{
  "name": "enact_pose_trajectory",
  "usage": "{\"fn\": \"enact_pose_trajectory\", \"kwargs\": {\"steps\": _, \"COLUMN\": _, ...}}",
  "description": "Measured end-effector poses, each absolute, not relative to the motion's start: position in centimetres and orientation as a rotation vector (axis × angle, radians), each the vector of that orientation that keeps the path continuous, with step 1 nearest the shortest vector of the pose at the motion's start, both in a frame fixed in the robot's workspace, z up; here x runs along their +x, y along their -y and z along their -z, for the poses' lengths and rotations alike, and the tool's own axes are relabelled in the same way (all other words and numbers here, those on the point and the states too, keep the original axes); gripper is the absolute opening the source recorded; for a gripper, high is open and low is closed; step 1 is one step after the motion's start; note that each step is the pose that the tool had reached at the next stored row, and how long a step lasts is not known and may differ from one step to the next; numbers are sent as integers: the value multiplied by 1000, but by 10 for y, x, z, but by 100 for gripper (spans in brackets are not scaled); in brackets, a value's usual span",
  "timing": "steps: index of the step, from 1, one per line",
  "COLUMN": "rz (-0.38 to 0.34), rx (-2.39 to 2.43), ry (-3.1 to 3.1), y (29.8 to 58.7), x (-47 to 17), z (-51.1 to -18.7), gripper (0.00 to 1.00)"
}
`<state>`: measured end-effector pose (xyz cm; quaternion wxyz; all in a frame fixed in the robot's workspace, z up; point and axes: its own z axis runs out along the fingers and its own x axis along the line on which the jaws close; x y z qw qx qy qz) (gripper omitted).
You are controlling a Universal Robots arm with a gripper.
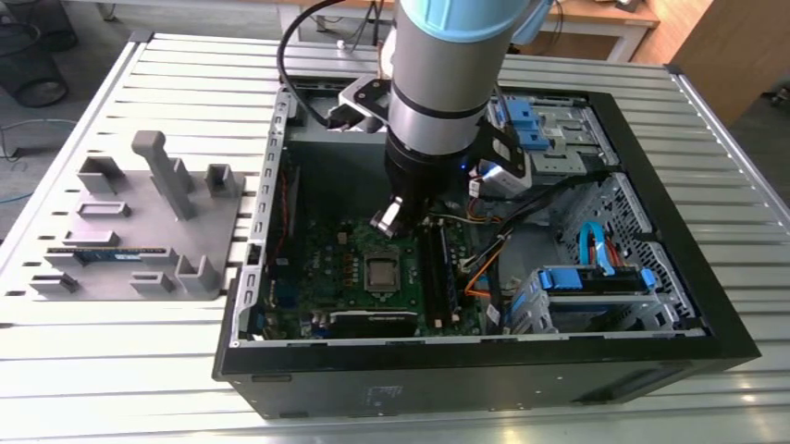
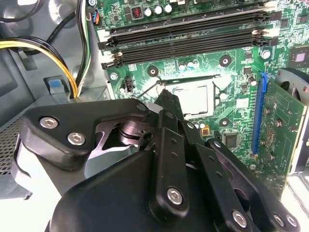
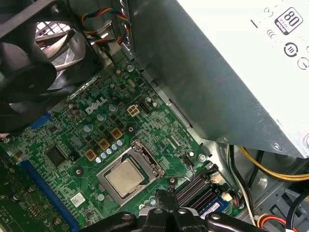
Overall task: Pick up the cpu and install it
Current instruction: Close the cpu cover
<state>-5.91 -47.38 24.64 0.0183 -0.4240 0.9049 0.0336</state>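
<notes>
While my arm reaches down into the open computer case (image 1: pixel 691 324) on the slatted surface (image 1: pixel 111 370), my claw (image 3: pixel 166 203) hangs just above the green motherboard (image 3: pixel 72 145), fingertips drawn together, gripping nothing. The cpu (image 3: pixel 126 177) lies flat in its socket, metal frame (image 3: pixel 145 157) around it, close beside the fingertips. Black memory slots (image 2: pixel 188 34) run alongside.

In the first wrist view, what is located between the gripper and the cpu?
Only bare green motherboard and the socket's metal frame edge separate the gripper from the cpu seated in its socket, in the first wrist view.
</notes>
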Motion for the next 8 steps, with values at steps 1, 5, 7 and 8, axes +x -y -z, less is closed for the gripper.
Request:
{"fn": "enact_pose_trajectory", "kwargs": {"steps": 1, "rz": -105, "rx": -1321, "ry": -2808, "y": 474, "x": -59, "z": -246, "gripper": 11}}
{"fn": "enact_pose_trajectory", "kwargs": {"steps": 5, "rz": -105, "rx": -1326, "ry": -2806, "y": 474, "x": -59, "z": -246, "gripper": 11}}
{"fn": "enact_pose_trajectory", "kwargs": {"steps": 7, "rz": -105, "rx": -1326, "ry": -2806, "y": 474, "x": -59, "z": -246, "gripper": 11}}
{"fn": "enact_pose_trajectory", "kwargs": {"steps": 8, "rz": -105, "rx": -1326, "ry": -2806, "y": 474, "x": -59, "z": -246, "gripper": 11}}
